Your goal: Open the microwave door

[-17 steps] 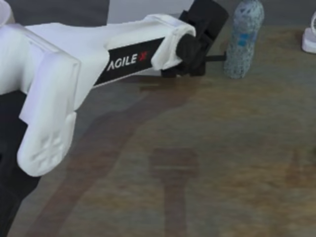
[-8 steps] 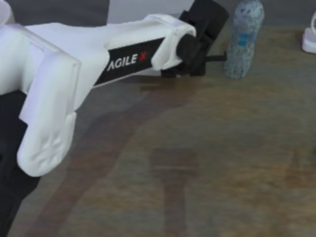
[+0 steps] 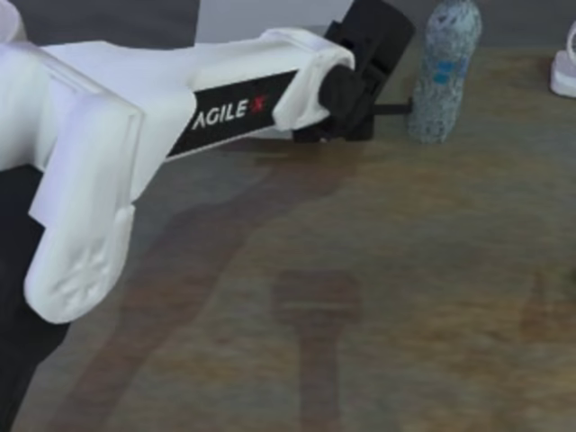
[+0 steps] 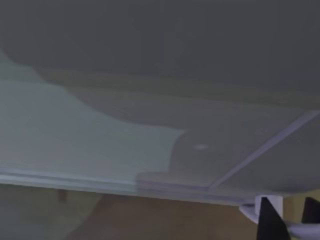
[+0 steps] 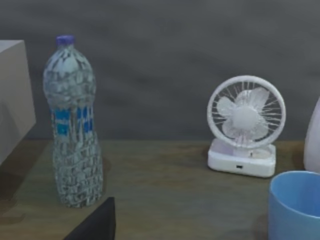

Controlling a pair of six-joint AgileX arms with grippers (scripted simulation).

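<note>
Your left gripper (image 3: pixel 396 106) sits at the microwave (image 3: pixel 261 18), bottle (image 3: pixel 443 72) just beside it; you cannot tell its finger state. Since a second ago, the arm has crept slightly leftward. Close before its wrist camera, the door (image 4: pixel 150 125) spans a wooden table (image 3: pixel 405 270); grey wall behind.

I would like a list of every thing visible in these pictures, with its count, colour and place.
microwave: one, light grey, far edge of the table, mostly hidden behind the left arm.
water bottle: one, clear with blue label and cap, upright just right of the microwave.
desk fan: one, white, far right of the table.
cup: one, light blue, near the fan.
table: one, brown wood.
left pincer: one, black, at the microwave's front, beside the bottle.
right arm: not seen in the top view.
</note>
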